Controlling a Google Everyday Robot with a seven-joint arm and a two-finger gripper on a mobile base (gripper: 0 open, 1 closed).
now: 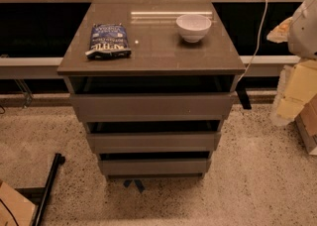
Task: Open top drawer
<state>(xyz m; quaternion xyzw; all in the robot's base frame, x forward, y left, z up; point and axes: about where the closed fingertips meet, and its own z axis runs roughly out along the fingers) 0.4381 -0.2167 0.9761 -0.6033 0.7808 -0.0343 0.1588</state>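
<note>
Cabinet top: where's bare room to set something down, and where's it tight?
Free: the front strip of the cabinet top, between the front edge and both items; the middle lane between the blue bag and the white bowl; the back-left corner behind the bag. Tightest: back-right, around the bowl. End effector partly in view at the right edge.

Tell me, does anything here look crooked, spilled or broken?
Only small things. The blue bag lies a bit crooked on the cabinet top, and a blue crossed mark sits on the floor under the cabinet's front. The white bowl stands upright, nothing spilled; the top drawer looks undamaged. The gripper is partly in view at the right edge.
</note>
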